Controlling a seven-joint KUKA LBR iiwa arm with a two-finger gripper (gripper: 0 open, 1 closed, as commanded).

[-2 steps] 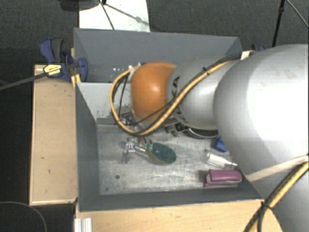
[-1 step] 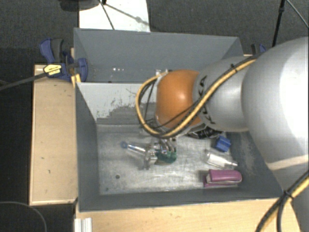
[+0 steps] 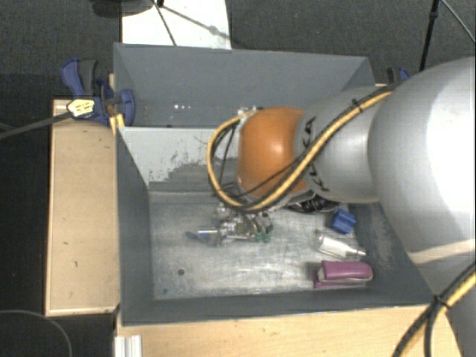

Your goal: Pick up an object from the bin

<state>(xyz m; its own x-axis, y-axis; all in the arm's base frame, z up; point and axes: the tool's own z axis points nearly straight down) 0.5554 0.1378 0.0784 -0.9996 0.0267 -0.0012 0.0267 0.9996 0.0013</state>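
Big grey arm (image 3: 416, 147) down into bin (image 3: 135, 222); gripper (image 3: 242, 227) low at mid-floor, open or shut impossible to tell. By right wall: purple stapler (image 3: 343, 272), white tube (image 3: 338, 246), blue block (image 3: 342, 220).

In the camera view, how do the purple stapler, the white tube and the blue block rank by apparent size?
1. purple stapler, largest
2. white tube
3. blue block, smallest
They lie close together, so nearness to the camera hardly affects the order.

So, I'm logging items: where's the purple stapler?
The purple stapler lies at the camera view's lower right, beside a white tube, right of the gripper.
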